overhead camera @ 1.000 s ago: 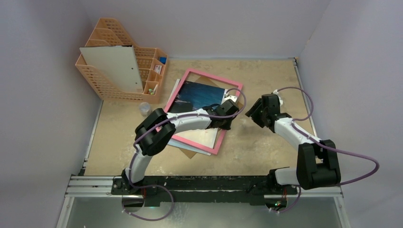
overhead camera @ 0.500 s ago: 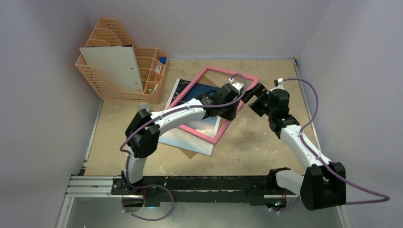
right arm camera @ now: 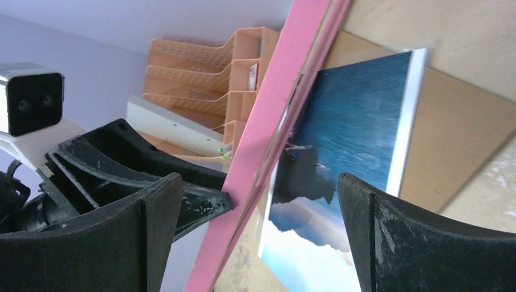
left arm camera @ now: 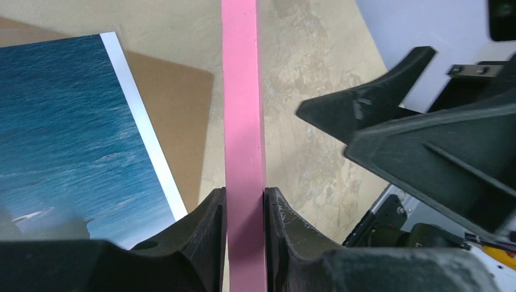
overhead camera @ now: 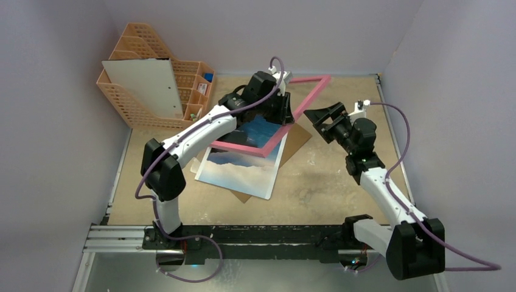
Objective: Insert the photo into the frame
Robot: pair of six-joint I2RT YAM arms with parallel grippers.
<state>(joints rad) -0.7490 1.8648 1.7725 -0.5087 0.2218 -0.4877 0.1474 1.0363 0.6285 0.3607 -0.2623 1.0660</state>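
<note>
The pink frame is lifted and tilted above the table. My left gripper is shut on its edge; in the left wrist view the pink bar runs between the jaws of my left gripper. The photo of blue sea and mountains lies face up on the brown backing board; it also shows in the left wrist view and the right wrist view. My right gripper is open beside the frame's right edge; in the right wrist view the frame stands between the jaws of my right gripper, untouched.
An orange mesh file rack holding a white board stands at the back left. A small clear jar sits near it. Walls close the table at the back, left and right.
My left gripper has lifted the frame off the photo and swung it up toward the back, tilting it steeply. My right arm has reached toward the frame's right edge.
</note>
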